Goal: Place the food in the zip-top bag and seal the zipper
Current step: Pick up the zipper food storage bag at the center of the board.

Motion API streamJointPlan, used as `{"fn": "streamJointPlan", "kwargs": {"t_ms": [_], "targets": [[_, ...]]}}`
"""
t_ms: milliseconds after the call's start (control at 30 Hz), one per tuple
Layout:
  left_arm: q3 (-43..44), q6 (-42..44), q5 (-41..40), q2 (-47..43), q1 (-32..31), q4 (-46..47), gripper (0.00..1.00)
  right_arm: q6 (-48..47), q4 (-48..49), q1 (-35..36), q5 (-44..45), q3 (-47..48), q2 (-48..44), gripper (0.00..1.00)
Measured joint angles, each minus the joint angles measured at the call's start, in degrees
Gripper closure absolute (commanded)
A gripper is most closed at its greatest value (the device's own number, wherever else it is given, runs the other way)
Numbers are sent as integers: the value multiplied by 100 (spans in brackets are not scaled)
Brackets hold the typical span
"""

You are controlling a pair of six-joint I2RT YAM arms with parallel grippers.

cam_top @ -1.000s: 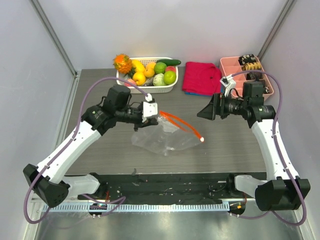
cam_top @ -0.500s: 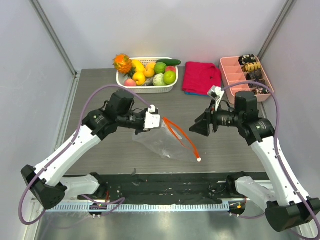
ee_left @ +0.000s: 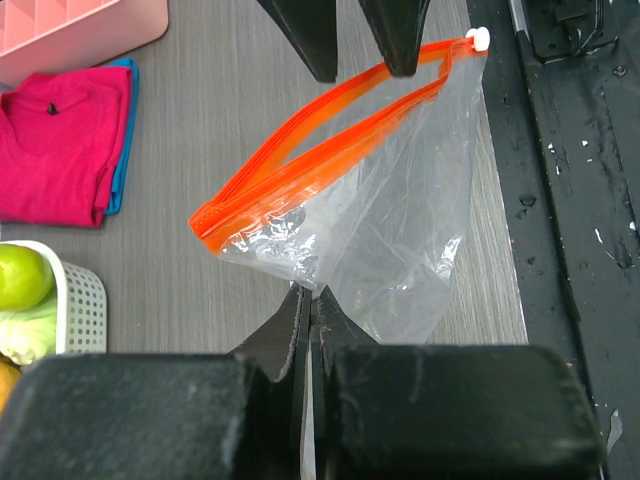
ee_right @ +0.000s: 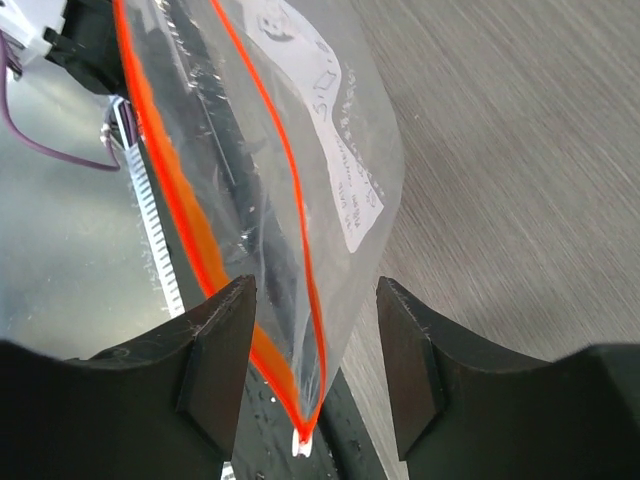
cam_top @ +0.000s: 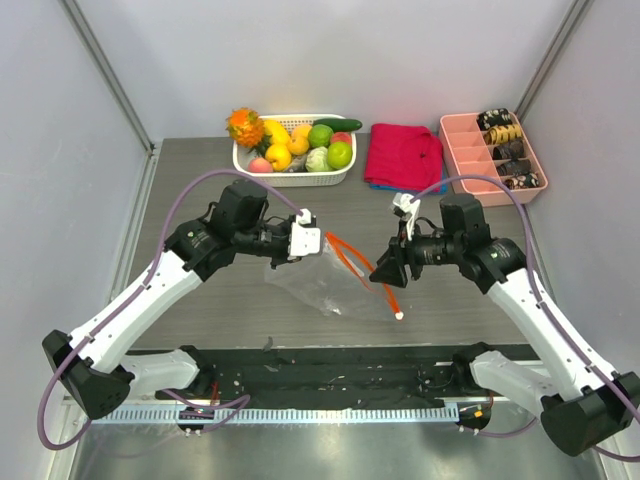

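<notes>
The clear zip-top bag (cam_top: 328,285) hangs above the table, and my left gripper (cam_top: 312,245) is shut on its plastic edge (ee_left: 318,270) just below the mouth. The orange-red zipper (cam_top: 352,262) gapes open, with its white tab (cam_top: 398,316) at the low end. My right gripper (cam_top: 381,276) is open and straddles the zipper (ee_right: 300,250) near the tab (ee_right: 305,445), with both pads apart from the plastic. A whitish label (ee_right: 345,150) faces the right wrist camera. The food (cam_top: 290,145), including a frilly orange piece (cam_top: 243,125), lies in the white basket (cam_top: 295,181) at the back.
A folded red cloth (cam_top: 403,155) lies right of the basket. A pink compartment tray (cam_top: 470,150) stands at the back right. A black mat (cam_top: 330,370) runs along the near edge below the bag. Metal frame posts rise at both back corners.
My right arm has swung left and down from beside the pink tray to the bag's tab end, its jaws narrowing. The left gripper kept its hold while the bag sank slightly.
</notes>
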Motion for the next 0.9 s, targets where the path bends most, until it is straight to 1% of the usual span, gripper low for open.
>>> {"fn": "streamJointPlan", "kwargs": {"t_ms": [133,167,200,267,333,367,400,467,500,533,567,600,667,700,767,833,900], "targets": [[2,-13,-13,0,0,35,100,-48,50,127,177,-50,210,51],[0,-15,-13,0,-2,35,100,-50,85,149,221,-50,260,53],[2,-17,-17,0,-2,35,100,-50,127,160,260,-50,299,58],[0,-17,-31,0,-2,37,100,-7,225,179,354,-50,365,63],[-7,-22,-50,-2,-2,37,100,55,313,184,457,-50,393,70],[-35,-44,-55,-9,-2,76,99,111,356,186,498,-50,396,78],[-63,-79,-57,-11,-2,103,98,168,391,186,518,-48,396,99],[-155,-181,-79,-22,-2,219,86,249,455,186,540,-35,393,99],[-201,-258,-105,-24,-2,278,78,354,481,188,595,-28,393,99],[-267,-448,-192,-28,-2,400,62,481,494,186,715,-20,393,99],[-310,-577,-302,-28,-2,496,52,577,498,170,811,-13,393,99],[-393,-1021,-586,-35,22,706,31,745,494,118,960,-4,389,99],[-479,-1611,-953,-35,120,1001,15,997,446,-44,1296,-2,313,99],[-492,-2173,-1130,-35,297,1165,3,1123,363,-153,1467,7,234,99],[-470,-2861,-1397,-35,629,1421,1,1373,144,-315,1818,87,39,99],[-380,-3534,-1646,-31,911,1582,0,1631,-129,-409,2199,319,-188,99],[-190,-4026,-1742,2,992,1591,0,1878,-372,-413,2494,673,-382,99]]}}
